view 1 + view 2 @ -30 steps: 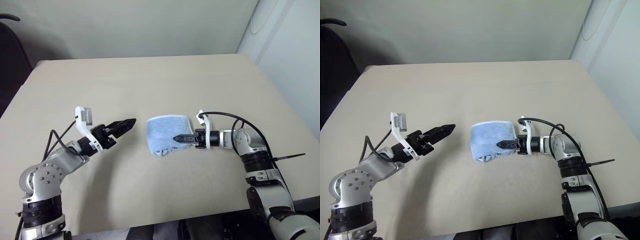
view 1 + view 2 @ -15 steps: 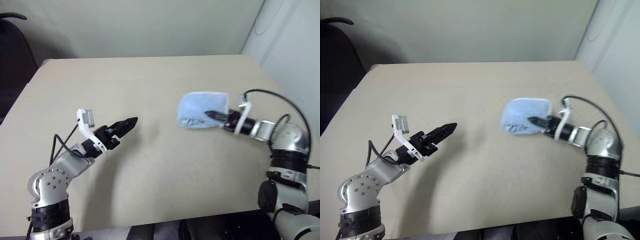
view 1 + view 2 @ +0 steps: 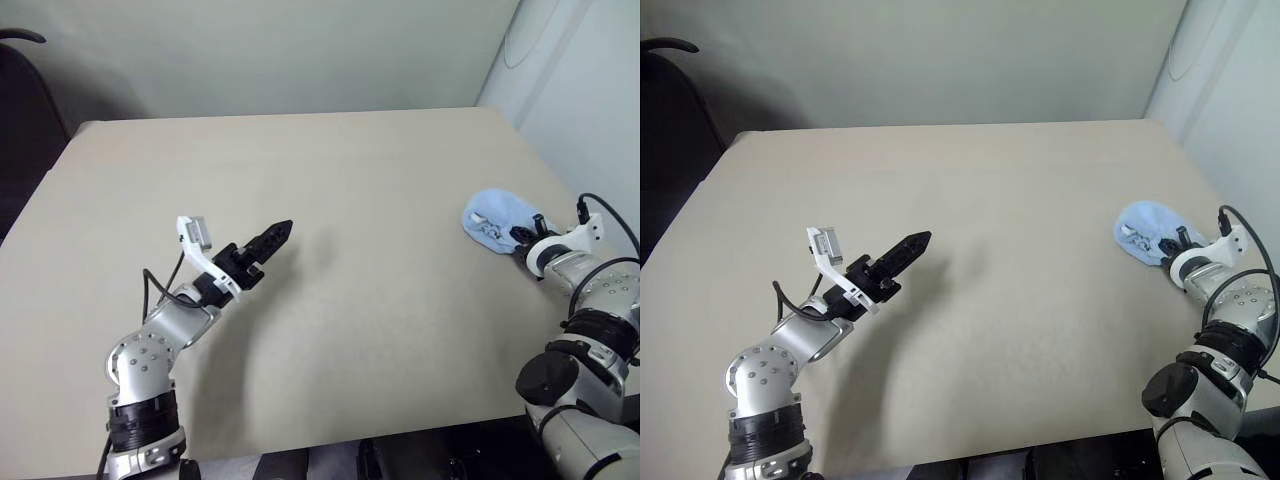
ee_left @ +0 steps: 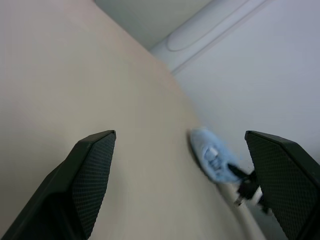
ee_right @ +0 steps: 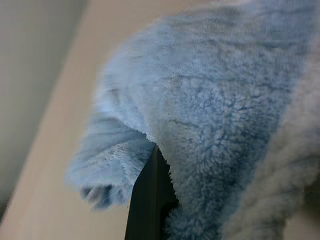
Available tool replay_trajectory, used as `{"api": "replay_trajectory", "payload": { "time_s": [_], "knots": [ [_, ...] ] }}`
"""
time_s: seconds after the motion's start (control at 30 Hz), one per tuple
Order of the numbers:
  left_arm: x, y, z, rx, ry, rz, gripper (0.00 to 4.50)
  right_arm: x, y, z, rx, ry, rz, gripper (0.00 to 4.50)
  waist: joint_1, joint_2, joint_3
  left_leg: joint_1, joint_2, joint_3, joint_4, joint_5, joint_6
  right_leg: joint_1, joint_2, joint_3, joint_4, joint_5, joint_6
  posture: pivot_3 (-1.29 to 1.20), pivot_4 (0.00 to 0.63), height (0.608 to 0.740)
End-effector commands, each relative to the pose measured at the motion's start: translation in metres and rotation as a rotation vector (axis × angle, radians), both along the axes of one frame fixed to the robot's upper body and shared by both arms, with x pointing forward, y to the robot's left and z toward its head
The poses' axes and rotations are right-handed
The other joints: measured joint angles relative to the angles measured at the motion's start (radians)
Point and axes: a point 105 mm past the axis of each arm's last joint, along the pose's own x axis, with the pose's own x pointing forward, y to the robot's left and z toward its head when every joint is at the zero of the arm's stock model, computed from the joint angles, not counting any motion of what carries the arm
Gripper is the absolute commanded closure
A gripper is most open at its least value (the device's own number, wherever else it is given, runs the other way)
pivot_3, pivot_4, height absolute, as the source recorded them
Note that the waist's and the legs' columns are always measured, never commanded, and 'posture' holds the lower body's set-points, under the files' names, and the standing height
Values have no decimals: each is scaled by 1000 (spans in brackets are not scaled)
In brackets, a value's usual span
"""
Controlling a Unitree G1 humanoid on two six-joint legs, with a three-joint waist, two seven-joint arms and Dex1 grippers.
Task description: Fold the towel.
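Light-blue terry towel (image 3: 497,221) bunched near the tabletop's (image 3: 330,330) right edge, clenched in the right hand (image 3: 522,236), left hand (image 3: 272,237) spread and empty mid-tabletop; likely soft, light, floppy, best pinched at a stitched corner.

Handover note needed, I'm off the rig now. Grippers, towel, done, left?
Right gripper: shut on the towel, which hangs bunched from its fingers near the right edge of the table.
Left gripper: open, holding nothing, hovering over the left-centre of the table, well apart from the towel.
Done: towel is bunched, not folded, and gripped.
Left: set it down, release, spread it flat, fold it.
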Motion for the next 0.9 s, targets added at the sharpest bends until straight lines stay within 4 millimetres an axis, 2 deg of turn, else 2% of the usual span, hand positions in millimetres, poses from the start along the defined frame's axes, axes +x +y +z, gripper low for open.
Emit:
{"api": "replay_trajectory", "payload": {
  "time_s": [0.03,0.17,0.33,0.6,0.83,0.9],
  "knots": [
    [0,3,8,-18,-37,21,0,-6,-8,8,-38,-16,-54,4475,-1,0,0,0,0,0,0,0,0,0,0,0,0,0,0,0,150,740],
    [-2,4,4,-40,-23,32,0,-10,0,6,-108,1,10,4475,0,0,0,0,-1,2,1,-1,1,0,0,3,0,-1,1,0,150,740],
    [-1,2,1,-54,-13,35,0,-13,2,14,-147,-40,66,2910,0,0,0,1,-1,6,2,-2,3,-1,0,9,2,-1,4,0,150,740],
    [1,-3,0,-72,-15,17,0,-21,-21,22,-170,-62,-3,125,-3,0,0,3,-1,17,3,-4,8,-1,-1,18,2,-1,9,0,150,740],
    [0,-2,-3,-85,-10,11,0,-37,-51,37,-203,-156,-89,26,0,0,0,4,-2,18,3,-6,11,-1,-2,19,3,-1,9,0,150,740],
    [-1,-2,-4,-87,-10,11,0,-41,-47,43,-217,-205,-14,26,-1,0,0,4,-2,19,3,-6,11,-1,-2,20,3,-1,9,0,150,740]
  ]
}}
